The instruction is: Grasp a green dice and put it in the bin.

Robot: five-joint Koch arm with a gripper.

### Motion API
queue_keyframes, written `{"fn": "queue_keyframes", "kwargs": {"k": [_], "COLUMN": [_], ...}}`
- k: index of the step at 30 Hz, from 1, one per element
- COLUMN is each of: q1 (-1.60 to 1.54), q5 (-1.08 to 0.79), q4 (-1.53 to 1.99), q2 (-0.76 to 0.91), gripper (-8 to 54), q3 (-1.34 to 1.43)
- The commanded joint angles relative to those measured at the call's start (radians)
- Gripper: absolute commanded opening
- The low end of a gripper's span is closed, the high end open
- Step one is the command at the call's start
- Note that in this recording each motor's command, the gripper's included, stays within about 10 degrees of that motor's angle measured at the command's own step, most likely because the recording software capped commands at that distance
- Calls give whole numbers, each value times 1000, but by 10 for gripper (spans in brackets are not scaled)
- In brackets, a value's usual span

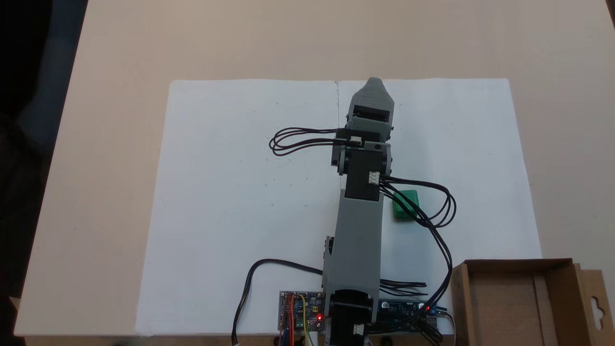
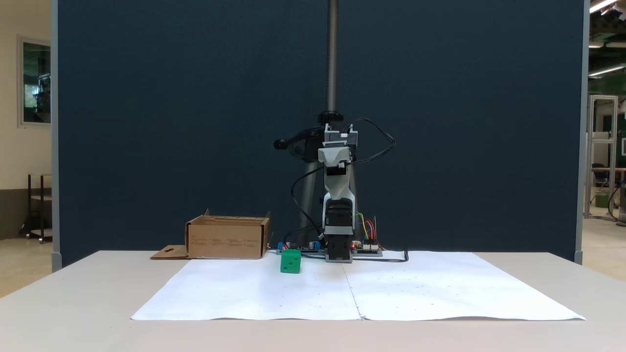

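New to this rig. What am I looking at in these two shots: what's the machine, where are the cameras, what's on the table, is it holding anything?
It is a small grey hobby robot arm bolted at the table's edge, with circuit boards at its base. One fixed view looks down from above; the other faces the arm from across the table.

On the table lies white paper. On it sits the green dice, also seen from the front, close beside the arm. The bin is an open cardboard box next to the base.

The gripper points away from the base, raised above the paper. It does not appear to hold anything; the dice sits on the paper. Whether its jaws are open cannot be told.
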Motion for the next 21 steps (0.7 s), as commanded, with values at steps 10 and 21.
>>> {"fn": "queue_keyframes", "kwargs": {"k": [10, 21], "q1": [262, 584], "q5": [114, 109], "q4": [545, 561], "q2": [-282, -299], "gripper": [404, 403], "q3": [-288, -327]}}
